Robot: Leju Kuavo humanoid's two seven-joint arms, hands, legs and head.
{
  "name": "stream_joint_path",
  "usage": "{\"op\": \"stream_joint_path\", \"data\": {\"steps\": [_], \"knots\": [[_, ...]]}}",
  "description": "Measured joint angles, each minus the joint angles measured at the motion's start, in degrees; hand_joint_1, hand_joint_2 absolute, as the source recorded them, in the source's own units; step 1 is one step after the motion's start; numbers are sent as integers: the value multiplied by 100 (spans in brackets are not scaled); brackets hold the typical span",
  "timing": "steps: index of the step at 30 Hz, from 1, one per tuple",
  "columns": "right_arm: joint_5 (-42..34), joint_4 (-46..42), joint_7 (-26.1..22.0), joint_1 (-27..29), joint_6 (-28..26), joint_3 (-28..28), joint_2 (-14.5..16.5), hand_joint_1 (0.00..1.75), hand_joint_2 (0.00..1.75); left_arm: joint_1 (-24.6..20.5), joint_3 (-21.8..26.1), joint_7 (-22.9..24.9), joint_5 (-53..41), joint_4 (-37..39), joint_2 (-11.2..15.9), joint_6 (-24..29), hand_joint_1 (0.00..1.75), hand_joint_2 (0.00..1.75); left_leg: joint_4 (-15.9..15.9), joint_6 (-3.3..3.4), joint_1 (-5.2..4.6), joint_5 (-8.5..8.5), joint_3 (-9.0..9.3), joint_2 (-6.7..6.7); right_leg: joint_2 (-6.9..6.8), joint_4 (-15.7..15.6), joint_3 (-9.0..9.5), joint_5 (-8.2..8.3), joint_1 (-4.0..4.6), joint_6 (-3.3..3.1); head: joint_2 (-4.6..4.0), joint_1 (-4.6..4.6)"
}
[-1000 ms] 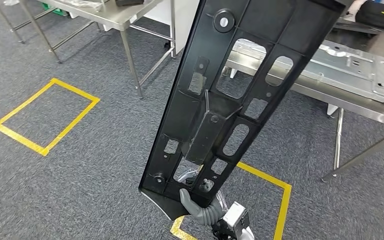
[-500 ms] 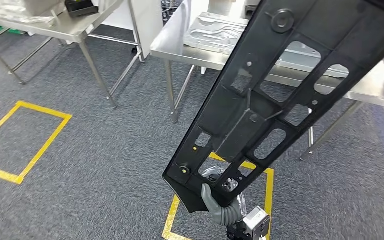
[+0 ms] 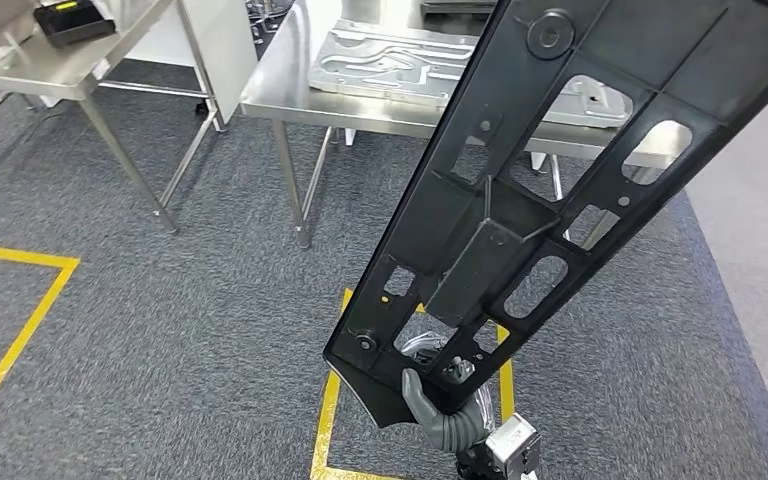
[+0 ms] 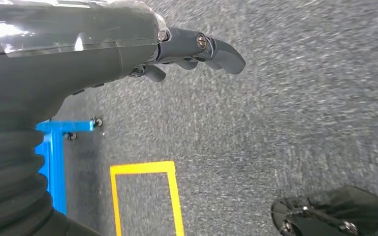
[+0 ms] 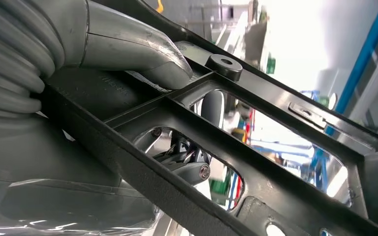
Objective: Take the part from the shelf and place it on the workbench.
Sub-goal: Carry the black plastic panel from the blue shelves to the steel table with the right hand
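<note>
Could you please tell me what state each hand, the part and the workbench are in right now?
right hand: grips the black part's lower end.
black part: held up, tilted, off the workbench.
left hand: holds nothing, above the carpet.
workbench: ahead, carrying a metal panel.

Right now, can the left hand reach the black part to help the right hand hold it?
Probably not at once. The left hand hangs low over the carpet, holding nothing, while the right hand grips the bottom end of the black part. Nothing blocks it; the arm must rise first.
</note>
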Motion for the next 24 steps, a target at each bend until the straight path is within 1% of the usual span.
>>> {"op": "stream_joint_path", "data": {"steps": [1,2,3,4,5,6,7,8,9,10,11,12,13,14,15,16,17,18,19,20,22,23,24], "knots": [[0,1,0,-1,4,-1,-2,175,175,-12,0,-2,1,0,-1,-1,0,175,0,-10,-6,-14,19,62,-73,-409,222,209,12,-30,0,0],[0,1,0,-7,10,-2,-2,175,175,-21,0,-3,3,0,-3,-2,0,175,2,-27,-20,-31,40,117,-207,-839,452,364,42,-75,0,0],[1,0,0,-14,17,-2,-2,175,175,-27,0,-3,7,0,-4,-1,0,175,5,-50,-33,-48,57,168,-309,-1167,624,469,73,-118,0,0],[3,0,-1,-21,27,-2,-1,175,175,-29,0,-4,11,0,-5,0,0,175,7,-77,-43,-64,70,217,-379,-1360,720,512,103,-155,0,0],[5,0,-1,-27,36,-2,-1,175,175,-32,0,-5,16,0,-5,3,0,175,6,-106,-49,-76,82,266,-387,-1417,737,502,127,-181,0,0],[8,-1,-1,-29,43,-2,0,175,175,-37,0,-7,20,0,-5,7,0,175,2,-135,-49,-85,97,319,-313,-1424,728,515,128,-198,0,0],[9,0,-1,-26,50,-2,1,175,175,-44,0,-8,26,0,-3,11,0,175,14,-169,-42,-107,109,324,-250,-1443,735,528,111,-219,0,0],[11,0,1,-28,56,-2,2,175,175,-48,0,-8,32,0,-2,16,0,175,77,-202,-34,-163,97,241,-195,-1468,747,543,89,-246,0,-1],[14,0,1,-35,64,-2,4,175,175,-48,0,-7,40,0,0,20,0,175,248,-234,-25,-276,29,105,-146,-1493,762,560,66,-276,0,-1],[17,1,1,-42,75,-1,7,175,175,-42,1,-4,52,0,2,22,0,175,547,-262,-12,-441,-108,-62,-103,-1509,774,571,47,-300,0,-2],[23,1,1,-52,87,0,8,175,175,-32,2,4,66,0,4,25,0,175,936,-282,-7,-628,-298,-196,-63,-1509,773,571,46,-321,0,-2],[32,3,1,-58,101,1,9,175,175,-21,3,15,83,0,6,25,0,175,1335,-296,-2,-783,-500,-253,-18,-1505,772,569,48,-332,0,-2],[46,7,1,-59,116,1,9,175,175,-7,5,27,98,0,10,23,0,175,1617,-308,3,-845,-655,-271,30,-1497,773,564,50,-336,0,-2],[64,11,2,-59,129,1,9,175,175,7,7,38,111,0,14,20,0,175,1688,-314,8,-788,-716,-274,75,-1486,777,558,51,-333,0,-2],[83,16,2,-61,138,1,9,175,175,19,8,44,120,0,19,17,0,175,1521,-314,15,-618,-668,-274,115,-1471,783,547,49,-324,0,-2],[100,19,3,-65,143,2,9,175,175,27,8,48,123,0,25,16,0,175,1154,-308,22,-376,-524,-279,149,-1451,790,532,46,-309,0,-2],[111,20,2,-70,143,2,9,175,175,29,9,49,124,0,31,16,0,175,747,-295,26,-183,-352,-296,172,-1428,793,512,47,-286,0,-2],[118,20,2,-76,143,3,9,175,175,26,10,49,124,0,34,16,0,175,410,-271,24,-47,-213,-314,190,-1400,787,492,54,-260,0,-1],[120,20,2,-83,143,3,9,175,175,21,10,49,124,0,37,16,0,175,208,-243,20,13,-132,-330,199,-1380,776,480,60,-233,0,-1],[120,20,2,-87,143,3,9,175,175,18,10,49,124,0,37,16,0,175,146,-210,9,2,-113,-341,204,-1371,764,473,65,-203,0,0],[122,20,2,-92,143,3,9,175,175,17,10,48,125,0,36,16,0,175,119,-134,4,12,-116,-332,202,-1365,754,460,59,-139,0,-1],[125,19,2,-94,143,3,9,175,175,18,10,46,126,0,35,16,0,175,98,-93,9,14,-104,-325,180,-1320,740,423,54,-106,0,-1],[130,17,1,-98,143,3,9,175,175,17,11,43,126,0,34,16,0,175,76,-56,18,19,-92,-315,147,-1178,677,335,49,-74,0,-1]]}}
